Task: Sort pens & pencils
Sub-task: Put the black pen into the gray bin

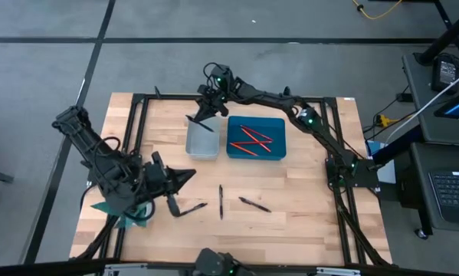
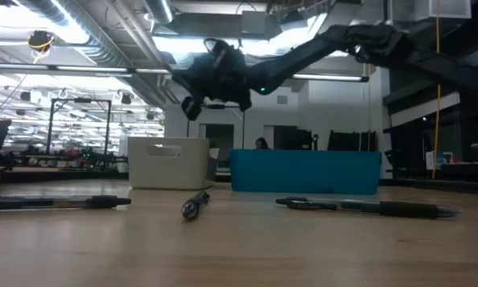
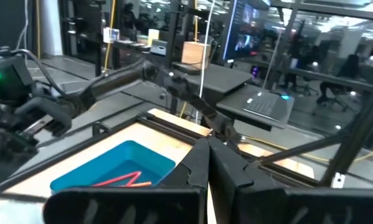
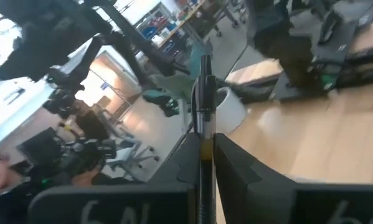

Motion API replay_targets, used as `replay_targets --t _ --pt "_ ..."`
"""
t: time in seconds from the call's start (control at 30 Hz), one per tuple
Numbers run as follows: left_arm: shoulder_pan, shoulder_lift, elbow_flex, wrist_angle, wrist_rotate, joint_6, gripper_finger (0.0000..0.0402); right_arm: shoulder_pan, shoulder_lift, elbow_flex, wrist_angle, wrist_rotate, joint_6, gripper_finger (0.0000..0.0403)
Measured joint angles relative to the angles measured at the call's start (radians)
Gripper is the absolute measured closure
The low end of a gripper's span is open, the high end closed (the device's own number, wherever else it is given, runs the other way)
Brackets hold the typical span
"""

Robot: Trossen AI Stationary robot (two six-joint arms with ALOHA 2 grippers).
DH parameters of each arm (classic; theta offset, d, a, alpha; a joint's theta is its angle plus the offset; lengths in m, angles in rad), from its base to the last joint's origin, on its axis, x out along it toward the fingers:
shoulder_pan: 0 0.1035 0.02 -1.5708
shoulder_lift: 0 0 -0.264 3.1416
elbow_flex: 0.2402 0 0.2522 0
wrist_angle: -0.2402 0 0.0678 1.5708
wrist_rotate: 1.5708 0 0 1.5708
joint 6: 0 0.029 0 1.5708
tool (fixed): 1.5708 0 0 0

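My right gripper [image 4: 203,149] hangs above the pale grey plastic bin [image 1: 201,139], fingers pinched on a slim black pen with a silver band [image 4: 203,93], gripped partway along its barrel with the far end pointing beyond my fingertips. I judge the pen light, rigid and somewhat slick, so a pinch near mid-barrel, where it balances, should stop it pivoting; it looks sturdy enough to drop a short way. Just beside the grey bin sits the blue rectangular tray [image 1: 256,138], holding several red pencils [image 1: 248,141] that lie crossed. Nearer the table's front edge than the bin, three more dark pens [image 1: 221,202] lie loose on the light wooden tabletop [image 1: 306,215]. My left gripper [image 1: 185,177] waits beside them, fingers pressed together on nothing.
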Motion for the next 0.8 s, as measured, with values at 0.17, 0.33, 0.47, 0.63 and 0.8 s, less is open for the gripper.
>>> replay_targets --t 0.17,0.33,0.47,0.63,0.8 --pt "0.03 0.0 0.0 -0.001 0.052 -0.016 0.0401 0.007 0.099 0.177 0.011 0.052 0.026 0.0371" --pt "0.034 0.0 0.0 -0.005 0.083 -0.024 0.0401 -0.001 0.12 0.152 0.006 0.12 0.049 0.0371" --pt "0.032 0.0 0.0 -0.005 0.084 0.001 0.0401 -0.009 0.119 0.152 -0.107 0.155 -0.012 0.0372" --pt "0.033 0.0 0.0 -0.005 0.084 0.004 0.0401 -0.003 0.118 0.153 -0.175 0.218 -0.059 0.0371" --pt "0.033 0.0 0.0 -0.005 0.084 0.007 0.0401 0.005 0.119 0.152 -0.304 0.161 -0.207 0.0372"
